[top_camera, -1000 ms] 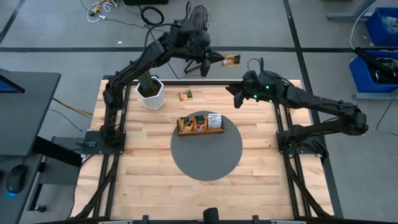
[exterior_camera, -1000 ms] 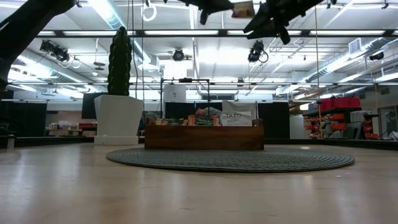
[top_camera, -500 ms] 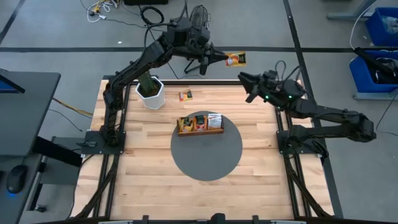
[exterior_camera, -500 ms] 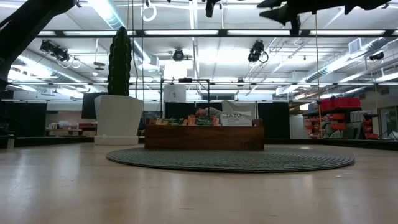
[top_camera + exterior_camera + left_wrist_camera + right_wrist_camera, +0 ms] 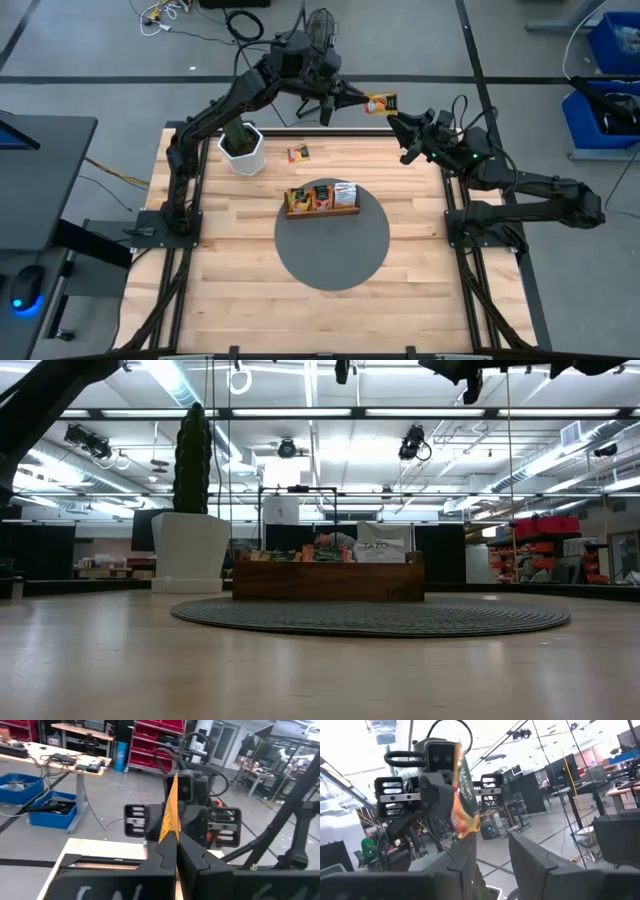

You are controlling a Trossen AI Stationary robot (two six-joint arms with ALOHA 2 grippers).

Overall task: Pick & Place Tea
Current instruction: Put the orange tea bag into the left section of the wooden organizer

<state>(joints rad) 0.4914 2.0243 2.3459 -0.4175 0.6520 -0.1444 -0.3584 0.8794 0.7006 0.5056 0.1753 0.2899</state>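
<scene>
A tea sachet (image 5: 381,102) is held aloft beyond the counter's far edge, pinched in the left gripper (image 5: 362,100). The right gripper (image 5: 404,127), half open, is poised just right of it.

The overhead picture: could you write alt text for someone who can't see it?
Seen from above, the left gripper holds an orange tea sachet in the air past the table's far edge, and the right gripper, fingers open, reaches toward it. On the table, a wooden tray of tea sachets sits on a round grey mat, with a potted plant and one loose sachet nearby.
</scene>
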